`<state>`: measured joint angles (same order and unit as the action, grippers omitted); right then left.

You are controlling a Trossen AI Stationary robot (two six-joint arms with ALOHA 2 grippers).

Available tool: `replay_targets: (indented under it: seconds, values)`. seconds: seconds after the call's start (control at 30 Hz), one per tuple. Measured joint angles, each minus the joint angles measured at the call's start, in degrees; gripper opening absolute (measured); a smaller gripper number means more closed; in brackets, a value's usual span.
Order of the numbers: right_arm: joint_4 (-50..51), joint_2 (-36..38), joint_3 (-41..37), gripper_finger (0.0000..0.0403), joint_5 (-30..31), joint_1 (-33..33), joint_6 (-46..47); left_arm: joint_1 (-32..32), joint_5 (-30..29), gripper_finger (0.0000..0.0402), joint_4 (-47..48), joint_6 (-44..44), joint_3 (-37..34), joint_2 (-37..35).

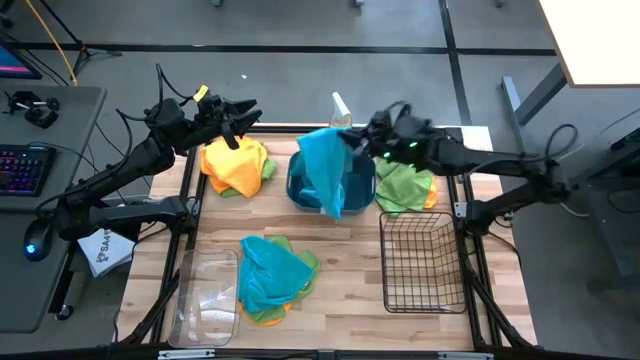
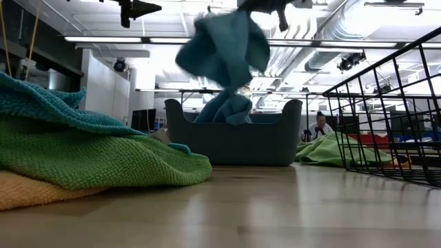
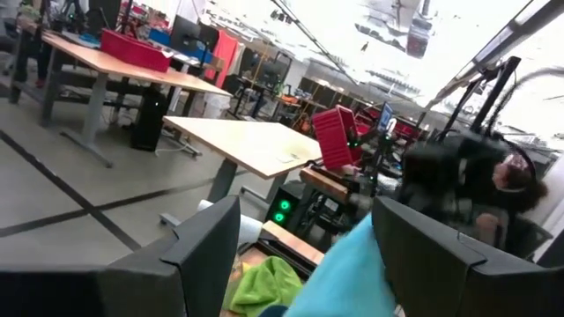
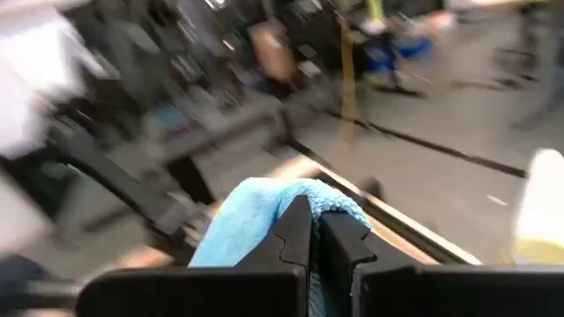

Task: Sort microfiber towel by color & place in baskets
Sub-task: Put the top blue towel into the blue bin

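High view: right tool (image 1: 352, 140), at 12 o'clock on the tabletop (image 1: 345, 300), is clamped on a turquoise towel (image 1: 325, 170) that hangs into the teal tub (image 1: 360, 192), evidently so the cloth drops with its own colour. Left tool (image 1: 245, 112), fingers apart and empty, waits above the orange-and-green pile (image 1: 237, 167) at 10 o'clock. A mixed pile (image 1: 272, 278) lies at 6 o'clock beside the clear bin (image 1: 205, 298) at 7; the wire basket (image 1: 420, 262) sits at 4, a green towel (image 1: 405, 185) at 2.

Low view: the hanging towel's tail already rests inside the tub (image 2: 234, 141).

Left wrist view: its fingers (image 3: 198, 255) stand wide apart, nothing between.

Right wrist view: its fingers (image 4: 304, 242) are pressed together on a fold of turquoise cloth (image 4: 251, 220).
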<state>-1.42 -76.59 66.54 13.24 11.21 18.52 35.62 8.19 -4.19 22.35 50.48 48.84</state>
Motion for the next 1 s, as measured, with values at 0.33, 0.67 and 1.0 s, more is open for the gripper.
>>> replay_targets:
  seconds: [0.33,0.67,1.0]
  values:
    - [21.5,-3.7,0.0,0.0000,12.5,-7.3,1.1,0.0,0.1,0.0244,0.1,-0.1,0.0,0.0]
    - [14.8,-12.3,0.0,0.0000,-0.5,-8.8,-1.0,0.0,0.0,0.0244,0.1,0.0,0.0,0.0]
    - [13.3,-25.5,0.0,0.0000,-8.3,-4.4,1.4,-0.1,0.0,0.0244,0.1,1.6,0.0,0.0]
